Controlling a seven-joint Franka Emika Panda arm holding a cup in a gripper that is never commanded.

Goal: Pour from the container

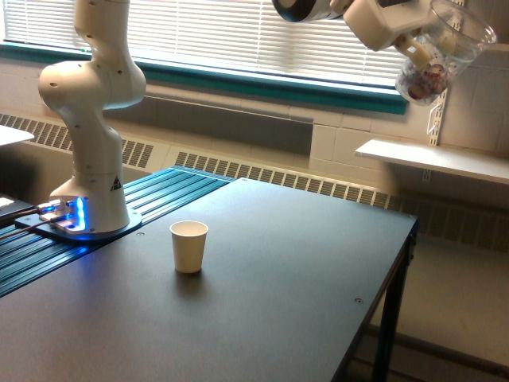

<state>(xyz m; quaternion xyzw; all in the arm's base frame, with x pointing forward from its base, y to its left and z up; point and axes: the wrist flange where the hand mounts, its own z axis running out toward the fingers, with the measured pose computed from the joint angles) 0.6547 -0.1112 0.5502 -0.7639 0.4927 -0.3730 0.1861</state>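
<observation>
Container (pixel 441 54): clear plastic cup, wide rim, held high at the exterior view's top right. Tilted, rim up and toward the right, base lower left. Brownish-red and pale pieces sit at the bottom.

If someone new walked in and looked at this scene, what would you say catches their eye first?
Probably the clear plastic cup held high at the exterior view's upper right by the robot's hand, tilted, with brownish-red and pale pieces inside. Next, the small white paper cup standing upright and alone on the dark table, far below and off to the left. The glowing blue lights at the arm's base also stand out.
</observation>
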